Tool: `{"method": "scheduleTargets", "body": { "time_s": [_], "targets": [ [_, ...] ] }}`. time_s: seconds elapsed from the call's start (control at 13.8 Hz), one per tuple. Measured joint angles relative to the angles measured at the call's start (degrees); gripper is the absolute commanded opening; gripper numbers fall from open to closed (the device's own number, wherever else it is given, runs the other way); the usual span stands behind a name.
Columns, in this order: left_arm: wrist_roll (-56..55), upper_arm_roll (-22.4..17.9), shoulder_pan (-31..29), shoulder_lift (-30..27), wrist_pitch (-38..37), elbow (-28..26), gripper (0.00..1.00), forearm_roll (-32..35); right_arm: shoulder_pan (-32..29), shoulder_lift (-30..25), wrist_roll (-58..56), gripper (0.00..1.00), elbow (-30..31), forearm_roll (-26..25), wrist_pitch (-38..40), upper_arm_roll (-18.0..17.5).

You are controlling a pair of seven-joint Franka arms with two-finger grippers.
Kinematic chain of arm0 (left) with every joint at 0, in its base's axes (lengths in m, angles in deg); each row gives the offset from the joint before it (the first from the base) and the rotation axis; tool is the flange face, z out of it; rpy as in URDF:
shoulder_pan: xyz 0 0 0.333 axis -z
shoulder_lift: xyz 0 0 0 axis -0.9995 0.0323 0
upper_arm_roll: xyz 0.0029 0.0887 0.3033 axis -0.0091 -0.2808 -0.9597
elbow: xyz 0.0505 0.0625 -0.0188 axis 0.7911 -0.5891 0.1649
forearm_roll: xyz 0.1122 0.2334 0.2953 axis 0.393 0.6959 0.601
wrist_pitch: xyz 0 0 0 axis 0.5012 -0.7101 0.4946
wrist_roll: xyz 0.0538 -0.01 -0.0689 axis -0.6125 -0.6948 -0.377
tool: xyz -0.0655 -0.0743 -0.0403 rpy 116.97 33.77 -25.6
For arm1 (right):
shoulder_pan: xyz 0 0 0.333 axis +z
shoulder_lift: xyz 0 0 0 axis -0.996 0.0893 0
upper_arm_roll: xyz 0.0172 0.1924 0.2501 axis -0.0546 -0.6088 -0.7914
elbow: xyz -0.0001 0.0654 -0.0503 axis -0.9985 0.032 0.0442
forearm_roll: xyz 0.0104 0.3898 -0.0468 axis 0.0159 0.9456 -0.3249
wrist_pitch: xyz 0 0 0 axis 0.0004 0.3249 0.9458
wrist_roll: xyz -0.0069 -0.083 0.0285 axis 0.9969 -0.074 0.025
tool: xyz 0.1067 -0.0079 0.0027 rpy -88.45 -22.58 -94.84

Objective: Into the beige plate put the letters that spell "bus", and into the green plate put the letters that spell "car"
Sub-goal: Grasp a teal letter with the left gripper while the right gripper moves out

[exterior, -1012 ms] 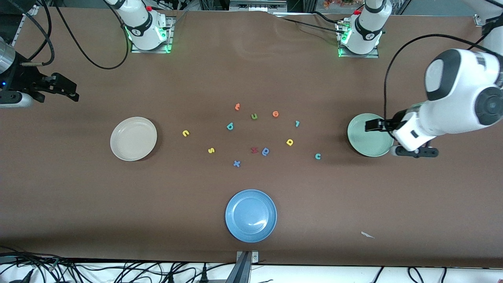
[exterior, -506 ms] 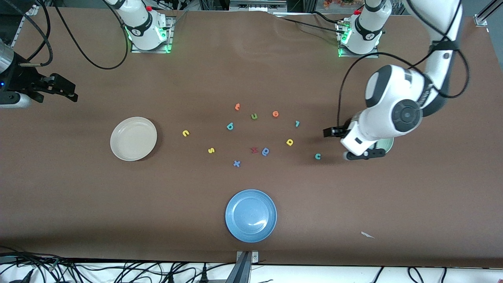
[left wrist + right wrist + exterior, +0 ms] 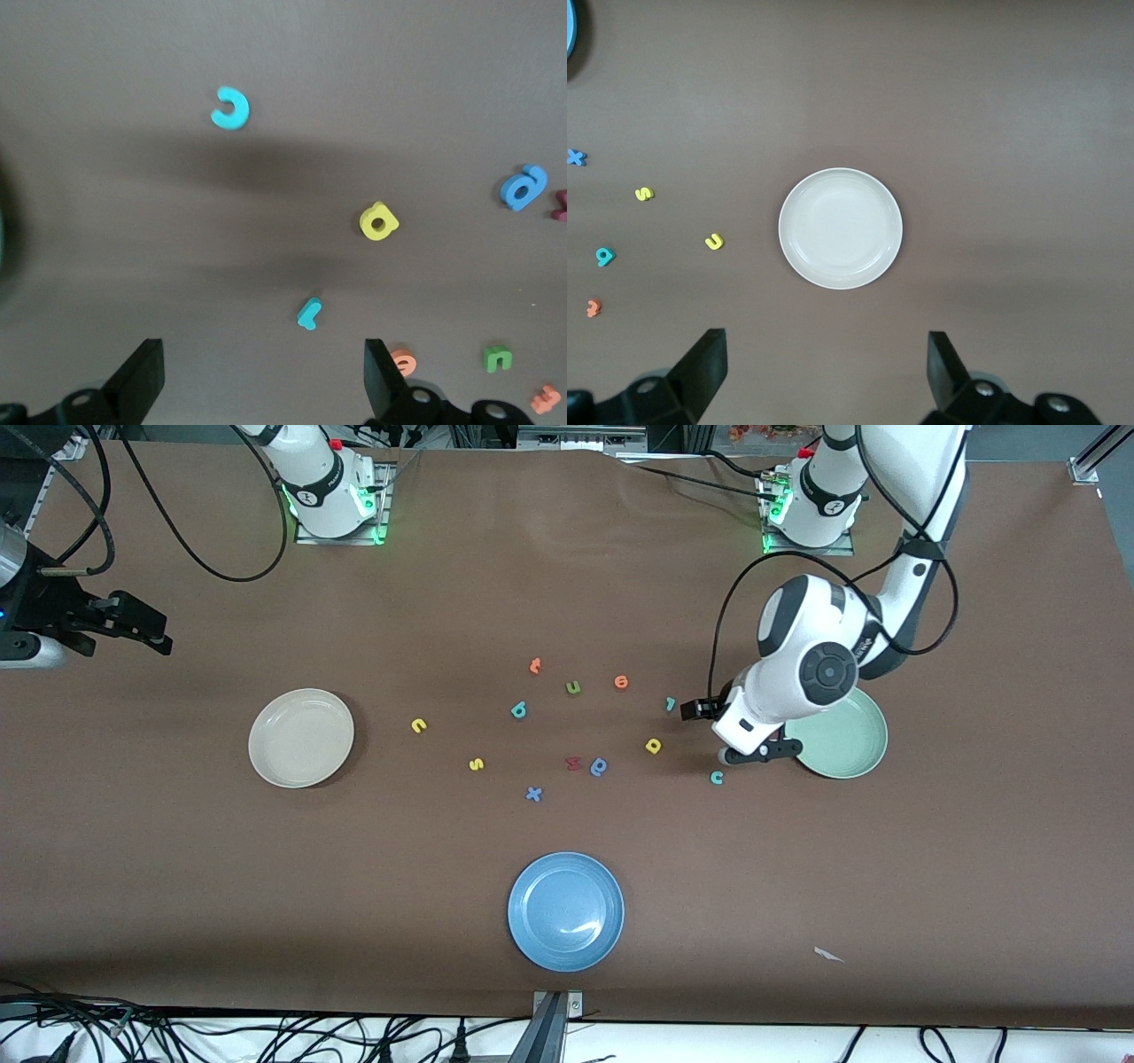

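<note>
L end effector (image 3: 706, 731), fingers apart, hangs over counter (image 3: 886, 868) btw tiny teal foam r (image 3: 671, 704), yellow foam a (image 3: 654, 746), teal foam c (image 3: 717, 778); pale mint-green plate (image 3: 850, 744) beside it. R end effector (image 3: 146, 629) waits, fingers apart, w/ cream-beige plate (image 3: 301, 737) below.

Three plates are sitting around the letters: one beige plate (image 3: 301, 738) at nine o'clock, one green plate (image 3: 850, 746) at three o'clock and one blue plate (image 3: 565, 911) at six o'clock. Twelve foam letters are lying among them. Three are yellow (yellow u (image 3: 419, 725), yellow s (image 3: 477, 763), yellow a (image 3: 654, 746)) and three teal (teal b (image 3: 519, 709), teal r (image 3: 671, 704), teal c (image 3: 717, 778)), with two orange letters (image 3: 535, 665) (image 3: 621, 682), two blue letters (image 3: 600, 766) (image 3: 533, 794), one olive-green letter (image 3: 573, 687) and one red letter (image 3: 573, 763).
</note>
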Motion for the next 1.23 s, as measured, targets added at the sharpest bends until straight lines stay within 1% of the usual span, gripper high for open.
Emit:
{"method": "scheduleTargets", "body": {
  "time_s": [0.14,0.29,0.65,0.72,0.87,1.01,1.23],
  "targets": [
    [-1.27,1.30,0.18,0.13,5.19,-3.25,0.80,0.00,-0.02,0.01,0.00,1.00,0.00,0.00,0.00,0.00],
    [-2.34,2.23,0.38,1.09,8.64,-5.51,0.71,0.00,-0.02,0.02,0.00,1.00,0.00,0.00,0.02,0.01],
    [-4.55,4.02,0.85,4.90,11.01,-6.05,0.70,0.00,0.00,0.05,-0.05,1.00,0.00,-0.01,0.83,0.00],
    [-5.24,4.11,1.13,5.15,11.66,-6.05,0.67,0.00,0.07,0.07,-0.06,1.00,0.00,-0.01,0.88,-0.13],
    [-6.53,4.29,1.89,5.91,13.90,-6.06,0.63,0.00,0.58,0.08,-0.06,1.00,0.00,0.00,0.91,-0.66],
    [-7.01,4.31,2.57,6.85,15.26,-6.05,0.55,0.00,1.78,0.29,-0.04,1.00,0.01,0.00,0.97,-1.03],
    [-7.31,4.31,2.79,7.46,15.66,-6.03,0.46,0.00,3.14,2.29,0.55,1.00,0.07,0.09,1.04,-1.46]
  ]
}}
